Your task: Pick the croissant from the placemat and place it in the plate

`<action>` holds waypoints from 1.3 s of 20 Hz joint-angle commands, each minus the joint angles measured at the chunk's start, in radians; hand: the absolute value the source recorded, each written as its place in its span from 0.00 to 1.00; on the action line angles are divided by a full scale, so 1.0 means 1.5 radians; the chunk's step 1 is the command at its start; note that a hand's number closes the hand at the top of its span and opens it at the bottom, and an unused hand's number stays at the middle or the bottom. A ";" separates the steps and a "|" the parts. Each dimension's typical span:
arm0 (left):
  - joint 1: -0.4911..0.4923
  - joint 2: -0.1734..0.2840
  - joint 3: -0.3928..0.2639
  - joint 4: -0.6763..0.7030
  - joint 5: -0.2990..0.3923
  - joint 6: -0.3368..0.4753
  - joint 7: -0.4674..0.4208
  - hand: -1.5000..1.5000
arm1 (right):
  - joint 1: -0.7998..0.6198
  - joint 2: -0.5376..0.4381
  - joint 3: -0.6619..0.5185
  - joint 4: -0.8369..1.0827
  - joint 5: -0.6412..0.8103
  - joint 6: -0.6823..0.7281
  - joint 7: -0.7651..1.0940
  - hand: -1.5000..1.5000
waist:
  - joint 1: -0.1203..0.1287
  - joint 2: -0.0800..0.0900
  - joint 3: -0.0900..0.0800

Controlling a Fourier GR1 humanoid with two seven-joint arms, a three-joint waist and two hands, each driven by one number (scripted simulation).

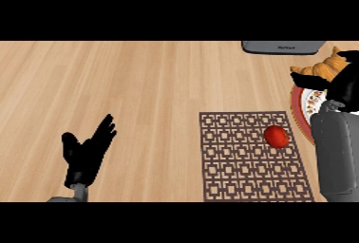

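Croissant carried over the plate, release not yet made

Your croissant [324,68] sits in the curled fingers of the right hand [345,80], above the far part of the plate [300,105] at the view's right edge; lower it over the plate's middle, well inside the rim, before you uncurl. The placemat [245,161] beside it holds only a red tomato [277,136]. Your left hand [85,154] rests open at lower left, fingers up
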 commanded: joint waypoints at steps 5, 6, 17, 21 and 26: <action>-0.024 -0.008 -0.021 -0.001 -0.004 -0.010 0.012 0.50 | -0.075 0.017 -0.108 0.042 0.241 -0.229 0.303 1.00 | 0.036 0.009 0.002; -0.023 -0.023 -0.033 0.002 -0.009 -0.006 0.006 0.50 | -0.088 0.028 -0.115 0.045 0.265 -0.255 0.323 1.00 | 0.043 0.011 0.002; -0.035 -0.007 -0.005 0.032 -0.010 -0.002 0.000 0.50 | -0.063 0.055 -0.277 0.080 0.589 -0.339 0.455 1.00 | 0.016 -0.001 0.004; -0.017 -0.020 -0.012 0.037 -0.009 0.001 0.002 0.50 | -0.058 0.069 -0.328 0.083 0.623 -0.377 0.457 1.00 | 0.008 -0.007 0.005; -0.022 -0.011 -0.006 0.037 -0.014 0.001 0.002 0.50 | -0.054 0.037 -0.388 0.136 0.620 -0.432 0.423 1.00 | 0.001 -0.010 0.006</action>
